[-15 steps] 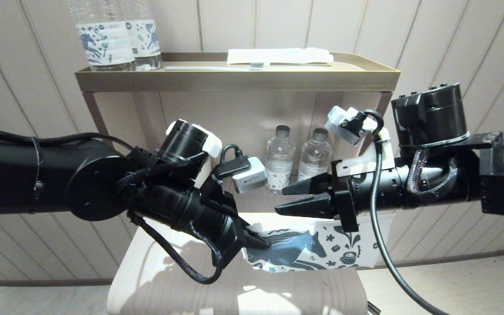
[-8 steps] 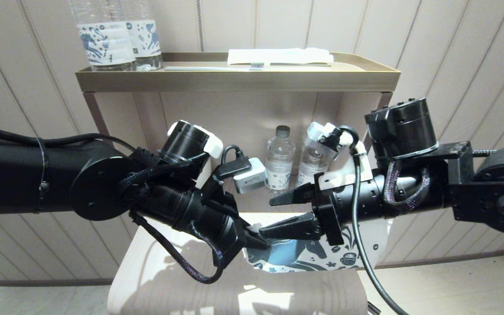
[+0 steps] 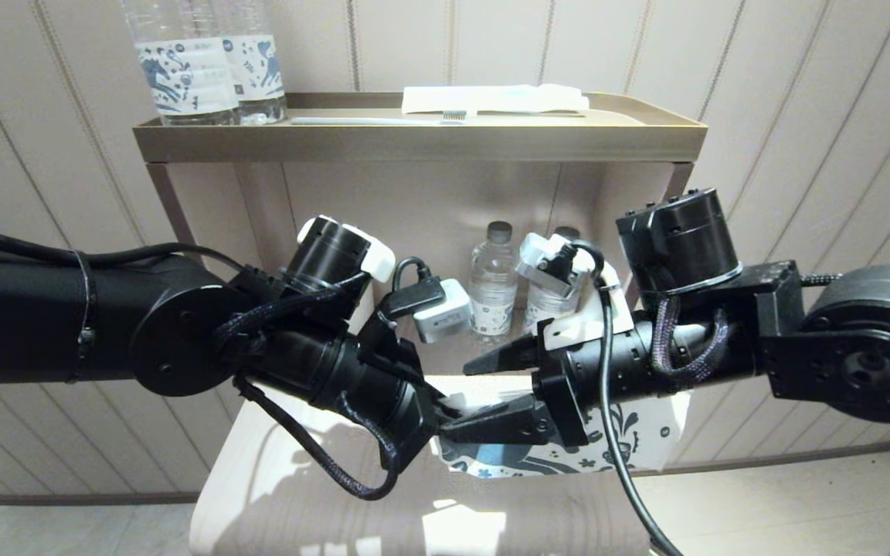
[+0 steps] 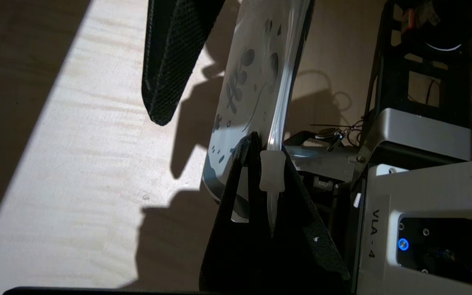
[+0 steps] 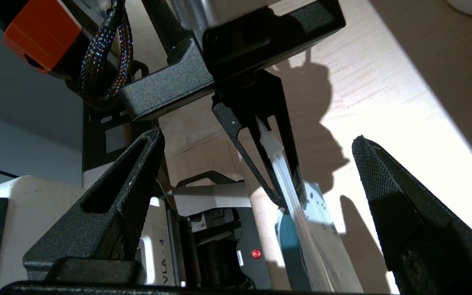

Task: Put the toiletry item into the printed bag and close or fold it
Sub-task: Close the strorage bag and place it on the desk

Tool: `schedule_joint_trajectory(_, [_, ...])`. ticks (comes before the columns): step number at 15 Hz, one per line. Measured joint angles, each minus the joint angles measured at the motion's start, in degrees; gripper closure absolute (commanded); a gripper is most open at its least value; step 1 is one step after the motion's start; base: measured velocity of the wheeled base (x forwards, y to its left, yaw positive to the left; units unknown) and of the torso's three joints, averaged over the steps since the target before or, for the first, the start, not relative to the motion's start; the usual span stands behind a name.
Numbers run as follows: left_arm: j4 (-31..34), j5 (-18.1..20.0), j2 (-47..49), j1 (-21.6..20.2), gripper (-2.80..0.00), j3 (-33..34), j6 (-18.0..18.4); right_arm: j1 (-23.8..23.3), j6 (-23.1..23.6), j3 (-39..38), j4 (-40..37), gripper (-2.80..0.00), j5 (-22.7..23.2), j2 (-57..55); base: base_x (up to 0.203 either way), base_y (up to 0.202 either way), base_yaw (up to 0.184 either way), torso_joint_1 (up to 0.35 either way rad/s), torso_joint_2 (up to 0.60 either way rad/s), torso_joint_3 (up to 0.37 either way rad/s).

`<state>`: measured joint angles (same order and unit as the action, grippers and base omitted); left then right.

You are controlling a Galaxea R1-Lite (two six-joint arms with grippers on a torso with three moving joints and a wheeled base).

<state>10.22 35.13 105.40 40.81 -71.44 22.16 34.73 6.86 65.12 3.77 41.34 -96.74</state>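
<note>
Your left gripper (image 3: 445,421) is clamped on the left end of the bag (image 3: 630,440), at its seal strip, holding it above the table (image 3: 259,494). Your right gripper (image 3: 491,390), jaws wide, straddles the bag's top edge beside the left one. The toiletry item isn't visible. Judged step: closing. Next: pinch the strip and slide right.

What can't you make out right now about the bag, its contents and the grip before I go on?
- Whether the toiletry item is inside the printed bag: head view, both arms cover most of it; wrist views show it edge-on only.
- The bag's zip edge past the slider: left wrist view, cut off by the top edge.
- The slider in head view: hidden behind the shut left gripper.
- Whether the open right gripper touches the bag: undecidable.
</note>
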Motion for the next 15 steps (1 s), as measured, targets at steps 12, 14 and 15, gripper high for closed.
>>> schedule_joint_trajectory(12, [-0.58, 0.07, 0.39, -0.49, 0.00, 0.25, -0.30, 0.05, 0.99, -1.37, 0.06, 0.00, -0.09, -0.06, 0.000, 0.000, 0.000, 0.000, 0.00, 0.000])
schedule_joint_trajectory(14, [-0.63, 0.08, 0.59, -0.57, 0.00, 0.14, -0.29, 0.05, 1.37, -1.58, 0.06, 0.00, -0.02, -0.05, 0.000, 0.000, 0.000, 0.000, 0.00, 0.000])
schedule_joint_trajectory(15, [-0.66, 0.09, 0.68, -0.57, 0.00, 0.09, -0.34, 0.05, 1.38, -1.60, 0.06, 0.00, -0.02, -0.02, 0.000, 0.000, 0.000, 0.000, 0.00, 0.000])
